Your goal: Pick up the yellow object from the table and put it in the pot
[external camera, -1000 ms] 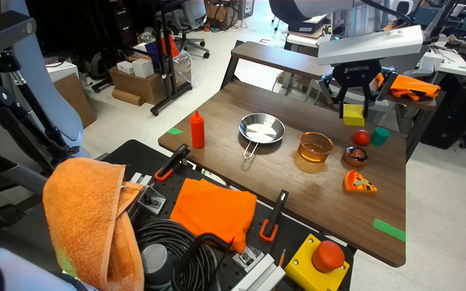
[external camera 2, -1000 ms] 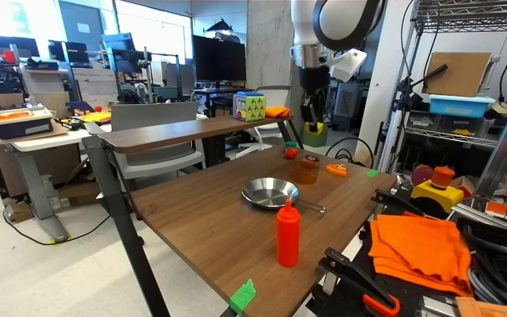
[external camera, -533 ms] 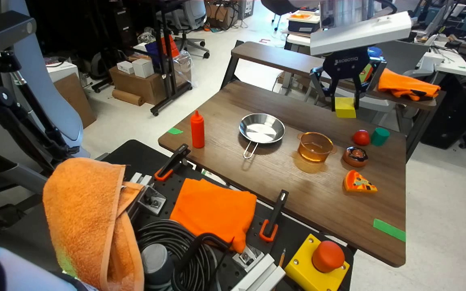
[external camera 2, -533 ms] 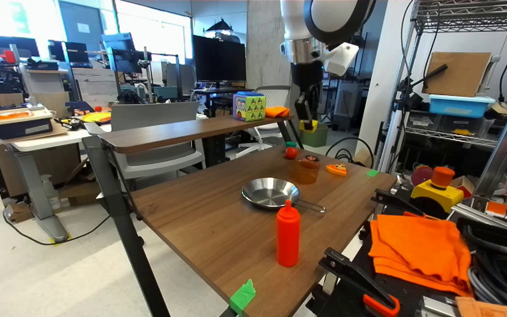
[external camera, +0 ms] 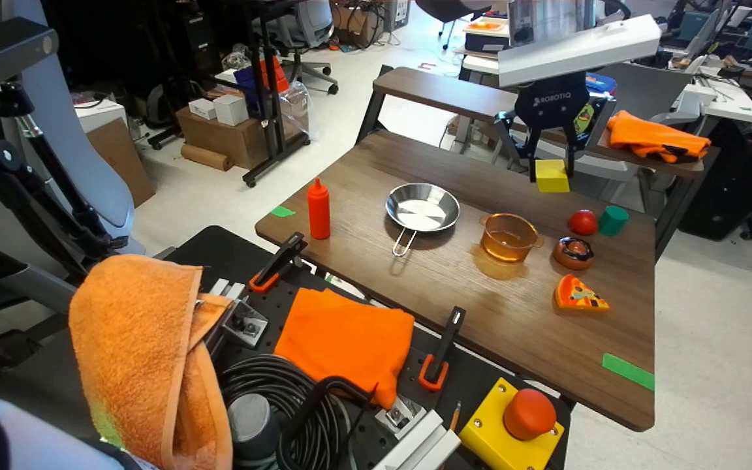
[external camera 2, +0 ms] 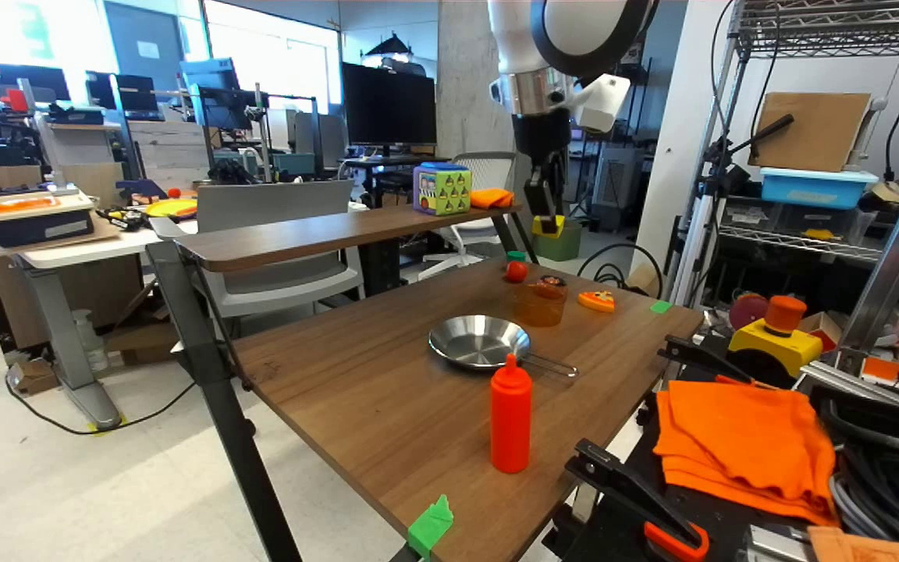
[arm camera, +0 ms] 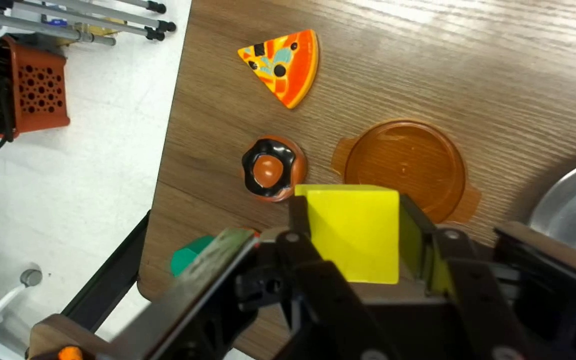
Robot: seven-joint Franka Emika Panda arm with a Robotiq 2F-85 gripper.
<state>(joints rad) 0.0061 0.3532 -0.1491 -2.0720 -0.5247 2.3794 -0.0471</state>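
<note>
The yellow block [external camera: 552, 179] is a small cube held between the fingers of my gripper [external camera: 551, 170], high above the table. The wrist view shows the gripper [arm camera: 352, 215] shut around the block [arm camera: 354, 237], with the pads at its two sides. The block also shows below the fingers in an exterior view [external camera 2: 548, 227]. The pot [external camera: 508, 250] is a translucent amber container with two small handles, standing on the table. In the wrist view the pot [arm camera: 405, 162] lies beyond the block, up and to the right, its lower edge partly hidden by block and finger.
Around the pot on the table [external camera: 480, 307] are a donut-like toy [external camera: 573, 253], a pizza slice [external camera: 578, 295], a red tomato-like ball [external camera: 583, 222] and a green cup [external camera: 613, 220]. A silver pan [external camera: 422, 207] and a red bottle [external camera 2: 511, 417] stand farther off. A raised shelf [external camera 2: 340, 230] runs along the table.
The gripper, with the yellow block in it, has moved toward the pot's side, left in both exterior views. It rose a little, then came down slightly. The table objects have not moved.
</note>
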